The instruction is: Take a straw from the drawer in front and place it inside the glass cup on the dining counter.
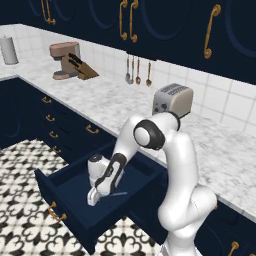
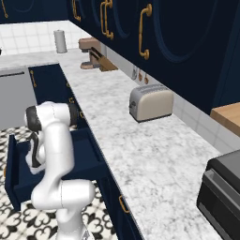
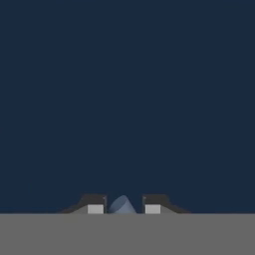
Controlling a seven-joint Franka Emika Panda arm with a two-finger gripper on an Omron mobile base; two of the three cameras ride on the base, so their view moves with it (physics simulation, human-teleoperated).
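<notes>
While the arm reaches down into the open drawer (image 1: 75, 187) at lower left of the left base view, the end effector (image 1: 94, 196) sits low over the drawer floor, right by the straw (image 1: 118, 194), which lies flat just to its right in that view. Hand view: the two dark fingertips (image 3: 96, 204) stand slightly apart with a pale blue rounded sliver, the straw (image 3: 122, 205), between them. So the fingers straddle it, spread narrowly; I cannot tell whether they actually pinch it yet.

Reasoning on the pose: the straw lies flat on the floor, so a top-down approach with fingers either side of it is the sensible way to pick something that thin.

Materials/shapes:
- drawer: flat matte navy box, curved brass handle (image 1: 56, 214) on the front, plain dark interior.
- straw: very slender, straight, pale bluish-white; likely light and prone to roll or slip.
- tabletop (image 1: 120, 102): white-grey veined marble, with a brushed-metal toaster (image 1: 173, 100) at centre right and a wooden knife block (image 1: 83, 68) at upper left.

Judgement: grasp stage, transfer to the cup not begun.
</notes>
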